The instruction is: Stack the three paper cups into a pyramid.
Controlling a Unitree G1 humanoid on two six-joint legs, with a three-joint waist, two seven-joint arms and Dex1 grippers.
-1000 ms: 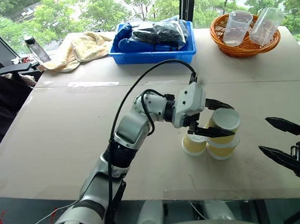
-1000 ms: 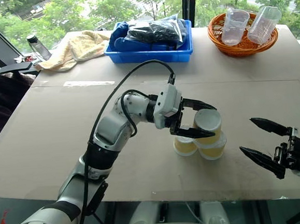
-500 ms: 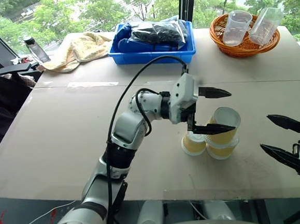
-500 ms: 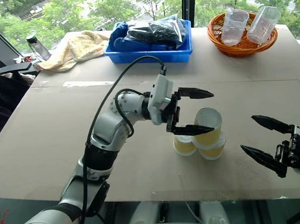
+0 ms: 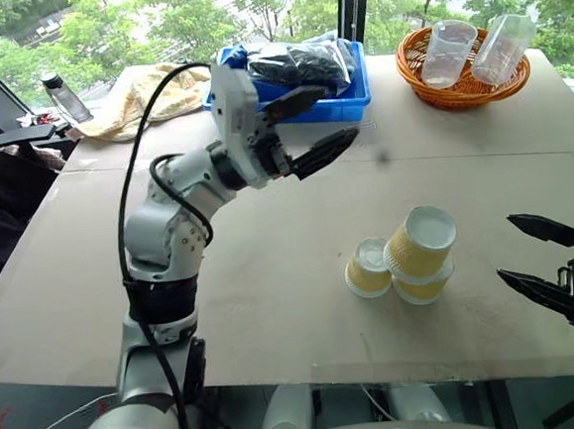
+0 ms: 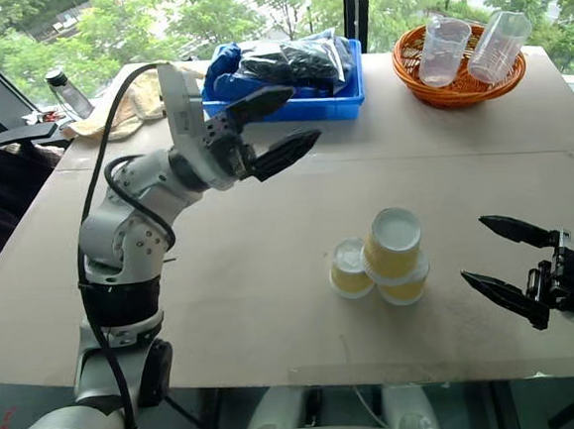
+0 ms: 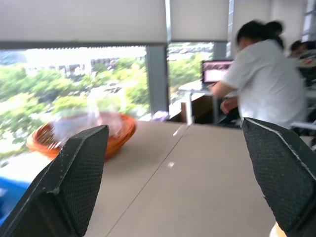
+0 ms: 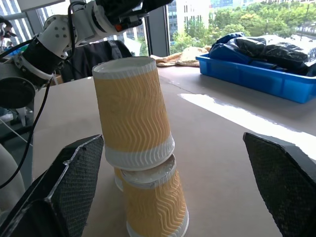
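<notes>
Brown board forms the tabletop (image 5: pixel 121 247), with a seam running across it toward the far side. Beyond the far edge, tall windows look out on green trees; in the left wrist view a person (image 7: pixel 269 74) in a white top sits at another desk farther back in the room.

Far left: a clear bottle (image 5: pixel 63 93) stands at the table corner, with a cream towel (image 5: pixel 153 91) crumpled beside it. Far centre: a blue tray (image 5: pixel 352 95) holds dark bagged items and blue cloth. The left gripper (image 5: pixel 310 128) hangs above the table in front of this tray, its jaws spread wide and empty.

Near centre, right of the left arm: the three paper cups (image 5: pixel 405 260) stand upside down, white bases up. Two rest on the table, touching side by side; the third sits on top, tilted, bearing mostly on the right-hand lower cup, as the right wrist view confirms.

Far right: an orange wicker basket (image 5: pixel 471 86) contains two clear plastic cups (image 5: pixel 478 48), one upright and one leaning.

Near right: the right gripper (image 5: pixel 535 269) is held just beside the stack without touching it, jaws wide apart and empty.
</notes>
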